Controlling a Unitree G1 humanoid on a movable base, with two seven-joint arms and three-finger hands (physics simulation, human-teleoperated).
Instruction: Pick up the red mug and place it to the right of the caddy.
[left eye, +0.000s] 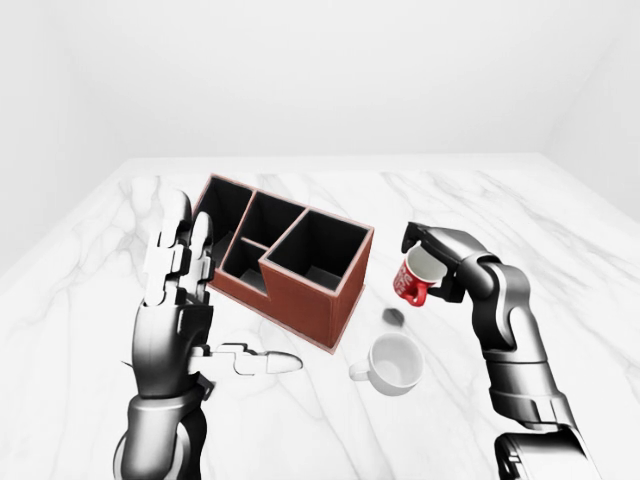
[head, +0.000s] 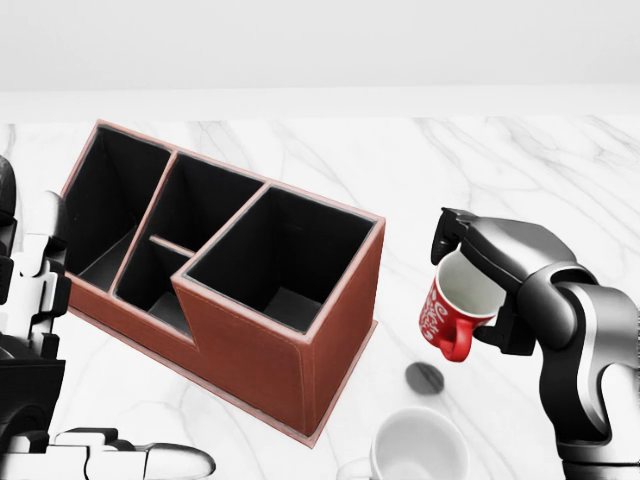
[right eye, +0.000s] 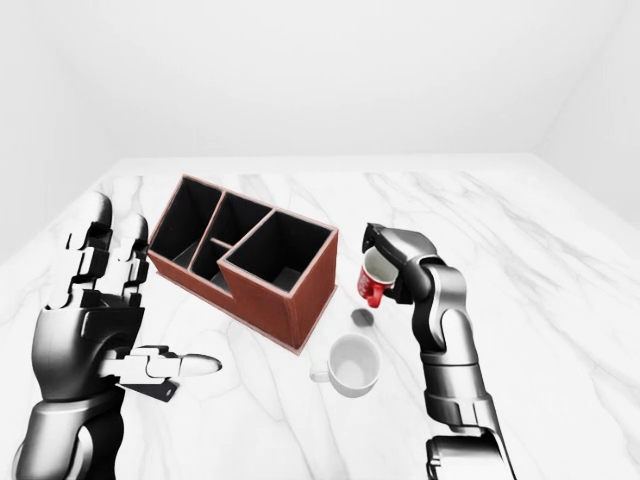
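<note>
Tilted red mug beside caddy

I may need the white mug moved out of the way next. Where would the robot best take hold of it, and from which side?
Grip the white mug by its rim and wall, coming down from above: it stands upright with its mouth open upward. Its handle points toward the left of the left-eye view, at the brown caddy, so the opposite wall is freer. The left hand is open; the right hand holds the red mug.
</note>
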